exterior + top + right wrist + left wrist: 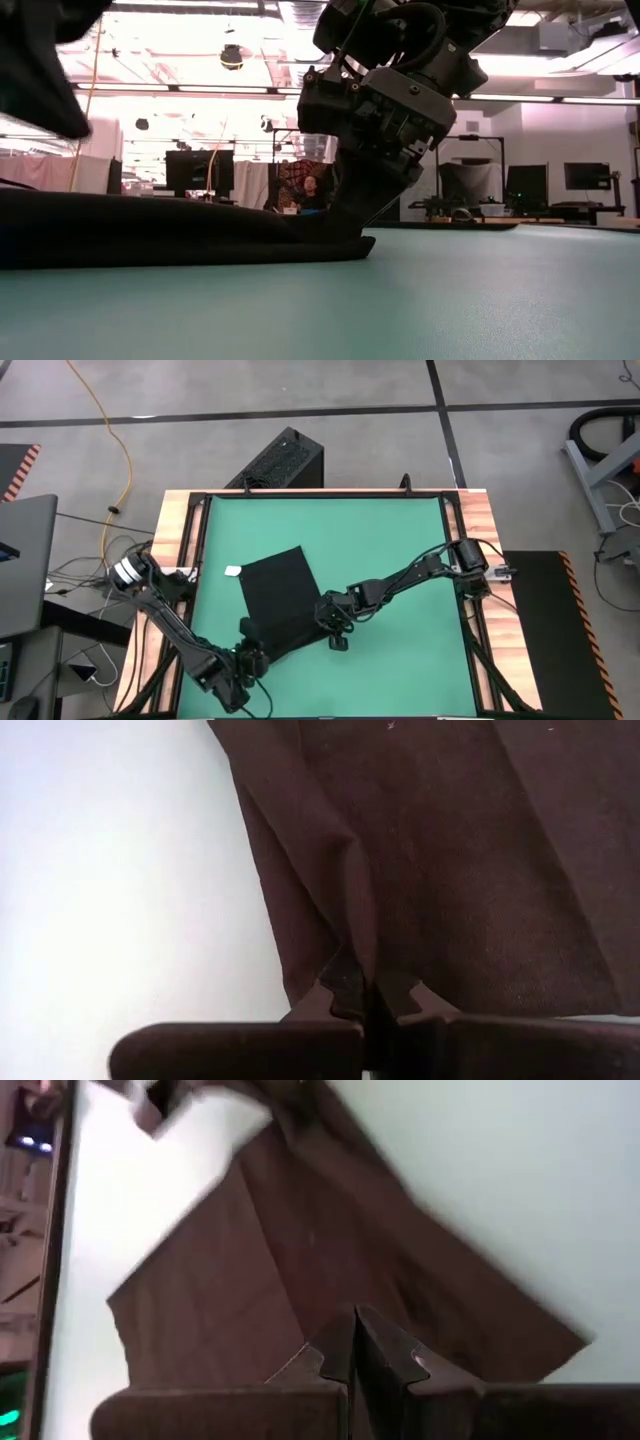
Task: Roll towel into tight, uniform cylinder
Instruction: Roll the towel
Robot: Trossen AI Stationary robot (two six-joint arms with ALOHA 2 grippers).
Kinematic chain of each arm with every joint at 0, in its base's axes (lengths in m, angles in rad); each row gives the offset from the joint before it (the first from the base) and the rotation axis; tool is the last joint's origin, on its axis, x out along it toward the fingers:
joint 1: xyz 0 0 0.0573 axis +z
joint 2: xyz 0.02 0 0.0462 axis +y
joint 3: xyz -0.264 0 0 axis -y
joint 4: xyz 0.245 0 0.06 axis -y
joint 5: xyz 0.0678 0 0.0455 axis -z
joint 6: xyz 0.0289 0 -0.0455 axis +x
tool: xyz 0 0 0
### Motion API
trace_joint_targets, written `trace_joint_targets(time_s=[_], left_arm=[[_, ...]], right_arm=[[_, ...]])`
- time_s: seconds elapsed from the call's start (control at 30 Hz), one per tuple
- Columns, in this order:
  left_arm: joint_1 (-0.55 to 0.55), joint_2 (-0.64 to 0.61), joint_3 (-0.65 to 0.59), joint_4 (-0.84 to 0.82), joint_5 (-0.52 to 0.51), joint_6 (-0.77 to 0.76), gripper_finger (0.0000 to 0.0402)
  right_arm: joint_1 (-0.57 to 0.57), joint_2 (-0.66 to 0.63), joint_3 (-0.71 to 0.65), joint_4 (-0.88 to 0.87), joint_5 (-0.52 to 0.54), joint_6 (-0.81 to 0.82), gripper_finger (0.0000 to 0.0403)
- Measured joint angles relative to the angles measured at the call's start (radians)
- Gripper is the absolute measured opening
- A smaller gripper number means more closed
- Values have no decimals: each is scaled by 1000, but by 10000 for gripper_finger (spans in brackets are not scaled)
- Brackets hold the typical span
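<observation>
**Uneven pinches could skew the roll**

You have the plain black soft cloth towel [277, 595] lying flat at mat centre. The left gripper [247, 651] pinches its 7 o'clock corner; the right gripper [330, 615] pinches its 3 o'clock edge. If you pull unevenly, the fold may skew or slip.

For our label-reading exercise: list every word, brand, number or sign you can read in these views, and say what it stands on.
No text can be read in any view.
The small white tag at the edge of the towel: too small to tell whether it bears print.
The monitors in the room behind the table: screens dark, nothing legible.
The black ribbed box beyond the green mat: no label shows.
</observation>
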Motion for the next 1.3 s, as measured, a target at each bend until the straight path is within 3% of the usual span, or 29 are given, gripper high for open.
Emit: trace_joint_targets(time_s=[0.1,0.23,0.33,0.57,0.9,1.13,1.3], left_arm=[[-18,-48,1,90,42,33,0],[-15,-37,2,287,249,162,0],[10,-6,1,296,333,215,0],[58,16,1,292,413,254,0],[97,65,1,218,433,247,0],[92,25,1,130,258,182,0],[92,25,1,69,234,137,0]], right_arm=[[0,0,0,3,0,-1,8],[0,0,-1,6,0,-3,8],[0,0,-1,11,0,-7,8],[0,0,-1,17,0,-9,8],[0,0,-1,18,0,-11,8],[0,0,-1,16,0,-11,8],[0,0,-1,15,0,-11,8]])
